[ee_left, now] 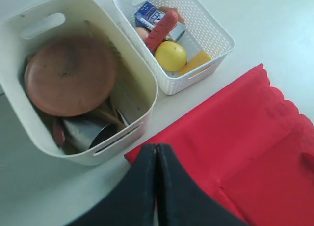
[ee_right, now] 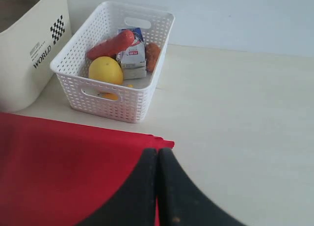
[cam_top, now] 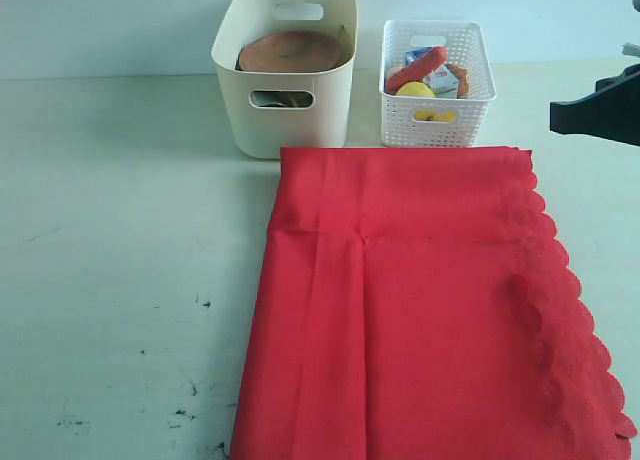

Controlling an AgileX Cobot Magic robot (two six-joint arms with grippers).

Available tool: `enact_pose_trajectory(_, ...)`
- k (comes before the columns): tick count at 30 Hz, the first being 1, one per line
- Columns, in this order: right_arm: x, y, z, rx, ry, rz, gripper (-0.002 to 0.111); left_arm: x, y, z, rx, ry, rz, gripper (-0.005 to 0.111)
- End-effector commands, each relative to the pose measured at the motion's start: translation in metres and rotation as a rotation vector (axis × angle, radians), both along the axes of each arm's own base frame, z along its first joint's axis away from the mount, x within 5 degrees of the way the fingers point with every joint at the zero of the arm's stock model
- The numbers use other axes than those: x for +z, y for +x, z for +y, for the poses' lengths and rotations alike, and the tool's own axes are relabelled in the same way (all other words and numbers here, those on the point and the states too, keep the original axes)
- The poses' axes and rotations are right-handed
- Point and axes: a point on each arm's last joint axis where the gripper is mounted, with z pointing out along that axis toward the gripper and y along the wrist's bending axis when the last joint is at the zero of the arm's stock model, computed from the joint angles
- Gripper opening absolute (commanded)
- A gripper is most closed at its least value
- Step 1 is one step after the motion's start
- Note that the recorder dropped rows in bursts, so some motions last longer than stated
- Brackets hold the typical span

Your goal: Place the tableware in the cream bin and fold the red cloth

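Red cloth (cam_top: 420, 310) lies on the desk (cam_top: 110, 260), filling the lower right of the frame. Cream bin (cam_top: 285, 120) at top centre holds the wooden plate (cam_top: 290, 52), with the white basket (cam_top: 437, 130) just right of it. Left gripper (ee_left: 156, 157) and right gripper (ee_right: 157, 159) are both closed and empty.

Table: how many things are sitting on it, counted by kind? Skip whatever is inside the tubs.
Bins: 2 (cream bin, white lattice basket)
Cloths: 1 (red cloth)
Total: 3
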Motion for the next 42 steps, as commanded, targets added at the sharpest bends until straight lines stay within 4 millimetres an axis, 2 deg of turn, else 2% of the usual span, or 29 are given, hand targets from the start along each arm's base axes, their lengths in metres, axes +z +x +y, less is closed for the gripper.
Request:
enact_pose_trajectory(1, 0.001, 0.000, 0.000, -0.003, 0.005, -0.003, 0.000, 0.017, -0.031, 0.028, 0.040, -0.025, -0.049, 0.001)
enact_pose_trajectory(6, 0.001, 0.000, 0.000, -0.003, 0.005, -0.003, 0.000, 0.026, -0.075, 0.063, 0.112, -0.086, -0.128, 0.001)
enact_pose_trajectory(14, 0.001, 0.000, 0.000, 0.002, -0.002, -0.005, 0.000, 0.022, -0.157, 0.114, 0.222, -0.222, -0.329, 0.001)
enact_pose_trajectory(19, 0.001, 0.000, 0.000, 0.002, -0.002, -0.005, 0.000, 0.016, -0.206, 0.135, 0.224, -0.267, -0.409, 0.001)
enact_pose_trajectory(23, 0.001, 0.000, 0.000, 0.002, -0.002, -0.005, 0.000, 0.020, -0.232, 0.146, 0.219, -0.296, -0.459, 0.001)
enact_pose_trajectory(31, 0.001, 0.000, 0.000, 0.002, -0.002, -0.005, 0.000, 0.032, -0.258, 0.157, 0.213, -0.343, -0.552, 0.001)
enact_pose_trajectory(34, 0.001, 0.000, 0.000, 0.002, -0.002, -0.005, 0.000, 0.034, -0.263, 0.161, 0.193, -0.288, -0.612, 0.001)
enact_pose_trajectory(36, 0.001, 0.000, 0.000, 0.002, -0.002, -0.005, 0.000, 0.028, -0.267, 0.167, 0.198, -0.213, -0.658, 0.001)
enact_pose_trajectory(39, 0.001, 0.000, 0.000, 0.002, -0.002, -0.005, 0.000, 0.009, -0.269, 0.177, 0.294, -0.163, -0.666, 0.001)
enact_pose_trajectory(42, 0.001, 0.000, 0.000, 0.000, -0.003, -0.005, 0.000, -0.024, -0.269, 0.188, 0.419, -0.107, -0.640, 0.001)
